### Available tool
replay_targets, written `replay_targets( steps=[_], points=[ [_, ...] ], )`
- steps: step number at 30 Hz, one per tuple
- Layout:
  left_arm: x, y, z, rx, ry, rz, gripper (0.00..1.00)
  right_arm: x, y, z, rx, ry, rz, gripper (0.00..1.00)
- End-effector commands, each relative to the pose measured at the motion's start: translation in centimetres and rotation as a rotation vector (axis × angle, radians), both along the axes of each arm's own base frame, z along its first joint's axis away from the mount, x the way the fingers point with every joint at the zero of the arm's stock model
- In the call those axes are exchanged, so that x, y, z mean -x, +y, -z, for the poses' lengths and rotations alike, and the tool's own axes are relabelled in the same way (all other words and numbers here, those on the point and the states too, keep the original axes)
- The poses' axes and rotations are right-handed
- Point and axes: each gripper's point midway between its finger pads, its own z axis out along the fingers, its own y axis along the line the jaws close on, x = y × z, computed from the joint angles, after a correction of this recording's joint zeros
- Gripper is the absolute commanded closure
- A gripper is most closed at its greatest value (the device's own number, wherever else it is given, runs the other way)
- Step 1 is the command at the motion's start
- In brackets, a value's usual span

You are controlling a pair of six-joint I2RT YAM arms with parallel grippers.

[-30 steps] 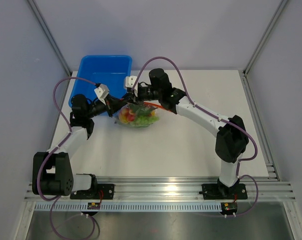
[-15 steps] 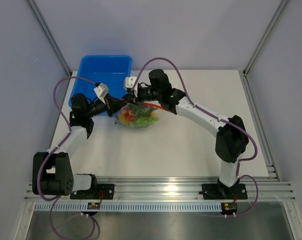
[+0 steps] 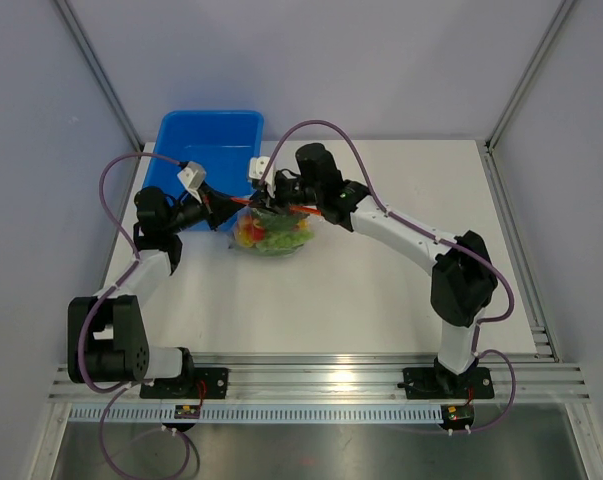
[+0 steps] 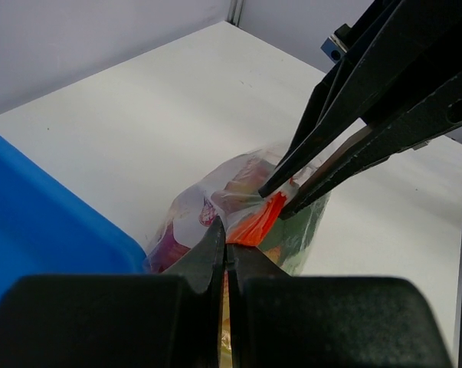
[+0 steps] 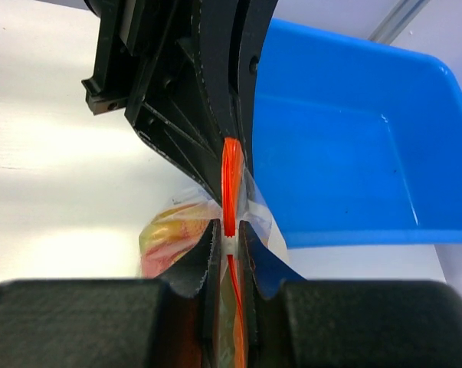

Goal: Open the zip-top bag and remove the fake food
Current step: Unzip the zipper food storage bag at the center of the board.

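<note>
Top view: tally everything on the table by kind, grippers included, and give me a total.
Zip-top bag: 1
Blue tub: 1
Grippers: 2 (left gripper, right gripper, both pinching the bag)
Total: 4
Fake food inside the bag: too jumbled to count.

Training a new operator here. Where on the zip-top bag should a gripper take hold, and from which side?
Pinch the zip-top bag by its orange-red zip strip: a thin flat edge raised above the bulging fake food. Come in sideways from opposite ends, as the left gripper and right gripper do, jaws across it.
</note>
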Motion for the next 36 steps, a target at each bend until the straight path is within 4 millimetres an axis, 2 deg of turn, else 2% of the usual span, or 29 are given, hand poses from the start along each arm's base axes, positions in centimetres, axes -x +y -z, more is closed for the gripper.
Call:
replay_targets(
  steps=[1, 11, 15, 16, 26, 30, 36],
  points=[
    [-1.4, 1.0, -4.2, 0.009, -0.151, -0.035, 1.0, 0.6, -1.9, 0.1, 0.057, 0.006, 0.053, 1.0],
    [-1.9, 1.8, -4.2, 0.019, -0.147, -0.057, 1.0, 0.7, -4.6, 1.1, 0.12, 0.022, 0.108, 1.0],
    [-2.1, 2.3, -4.2, 0.026, -0.146, -0.073, 1.0, 0.9, -6.2, 1.7, 0.136, 0.041, 0.124, 1.0],
    [-2.2, 2.4, -4.2, 0.031, -0.14, -0.079, 1.0, 1.0, -6.5, 1.4, 0.131, 0.034, 0.128, 1.0],
    [-3.5, 3.9, -3.9, 0.065, -0.092, -0.12, 1.0, 0.5, -10.4, 2.1, 0.205, 0.043, 0.219, 1.0],
    [-3.8, 4.2, -3.7, 0.05, -0.104, -0.134, 1.0, 1.5, -12.0, 3.0, 0.276, 0.102, 0.256, 1.0],
    [-4.2, 4.7, -3.4, 0.024, -0.117, -0.168, 1.0, 2.6, -14.0, 2.2, 0.299, 0.158, 0.333, 1.0]
  ],
)
